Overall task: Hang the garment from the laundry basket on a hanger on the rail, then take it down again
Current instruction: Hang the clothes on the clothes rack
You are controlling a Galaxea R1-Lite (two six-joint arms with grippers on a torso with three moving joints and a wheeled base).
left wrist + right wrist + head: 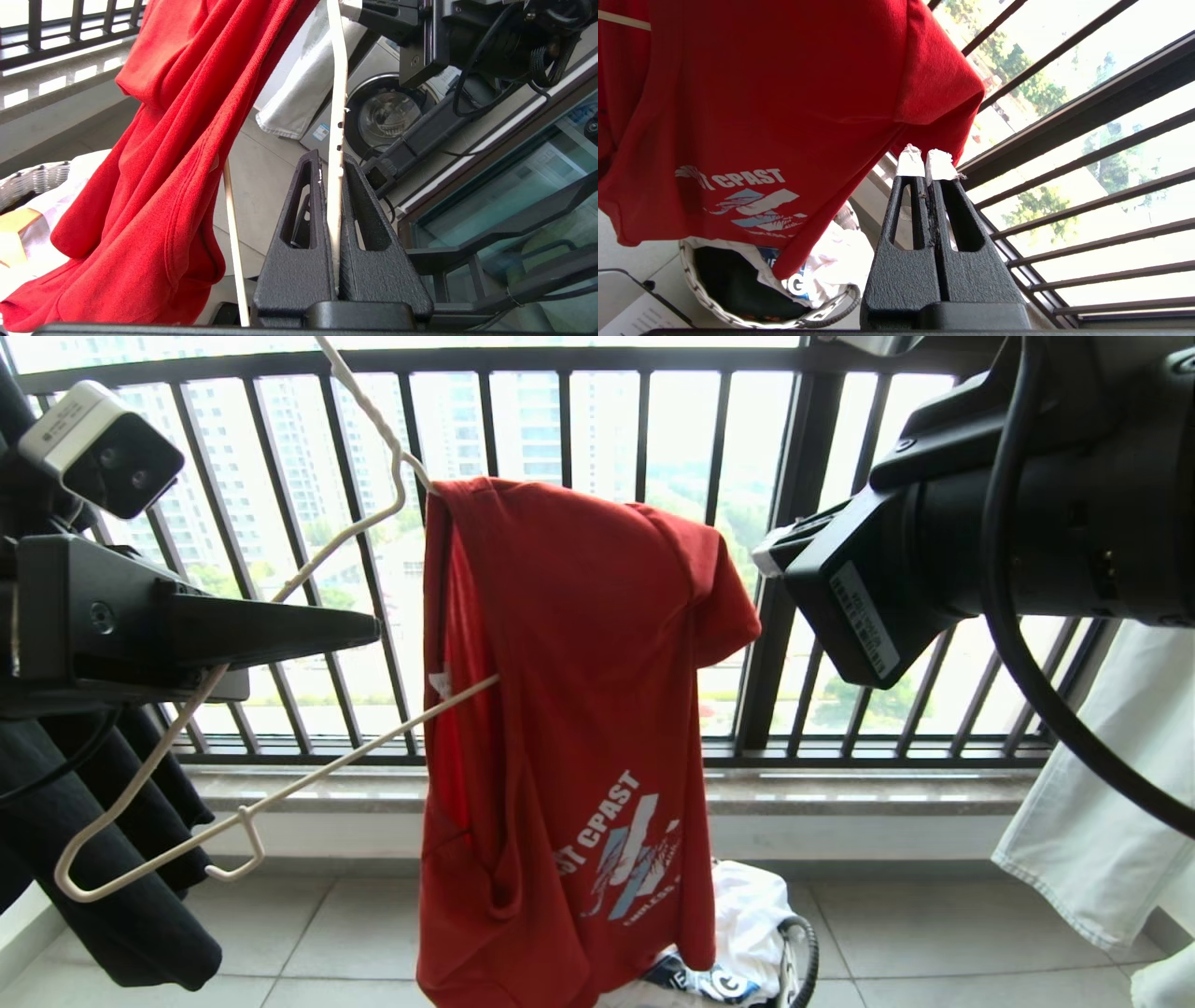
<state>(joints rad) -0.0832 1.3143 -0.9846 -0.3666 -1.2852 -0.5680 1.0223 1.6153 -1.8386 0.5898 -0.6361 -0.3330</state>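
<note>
The garment (560, 709), a red T-shirt with white lettering, hangs bunched over one side of the hanger (373, 745). This thin cream-white wire hanger is steeply tilted, and its hook runs up out of the head view. My left gripper (332, 170) is shut on the bare hanger wire (337, 93), left of the shirt (163, 140). My right gripper (927, 161) is shut on nothing, its white-taped tips just right of the red sleeve (943, 93). The laundry basket (714, 312) stands on the floor below the shirt with white and dark clothes in it. The rail is out of view.
A dark barred window railing (653, 448) and a stone sill stand close behind the shirt. Black clothing (112, 859) hangs at the left and a white garment (1092, 803) at the right. My right arm (1027, 504) fills the upper right. A washing machine (387, 112) stands behind.
</note>
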